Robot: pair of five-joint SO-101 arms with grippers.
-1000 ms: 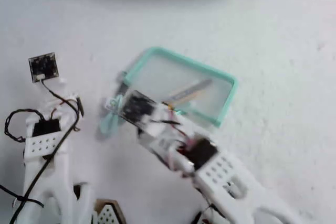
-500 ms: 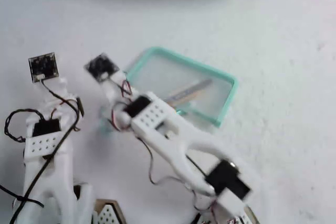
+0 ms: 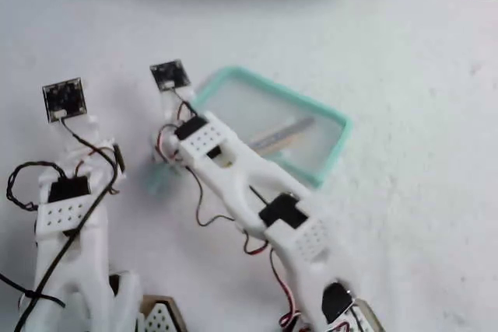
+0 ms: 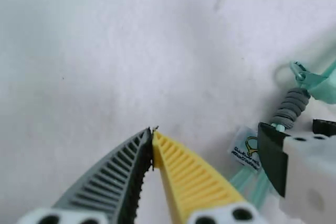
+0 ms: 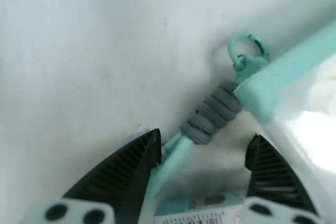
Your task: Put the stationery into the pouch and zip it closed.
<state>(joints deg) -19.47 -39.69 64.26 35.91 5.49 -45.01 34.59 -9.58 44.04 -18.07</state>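
I hold the right gripper (image 5: pixel 206 137) wide open astride the pouch's (image 3: pixel 264 110) strap (image 5: pixel 212 111), probably to anchor it, while the left gripper (image 4: pixel 152 132) is closed and empty.

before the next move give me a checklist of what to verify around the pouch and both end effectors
1. Stationery inside the clear teal-edged pouch: ok, a pen-like item lies inside.
2. Right end effector open: ok, jaws spread wide.
3. Teal strap with grey wrapped collar between its fingers: ok, straddled but not yet gripped.
4. Zip closed: cannot tell.
5. Left end effector clear of the pouch: ok, shut over the bare white table.
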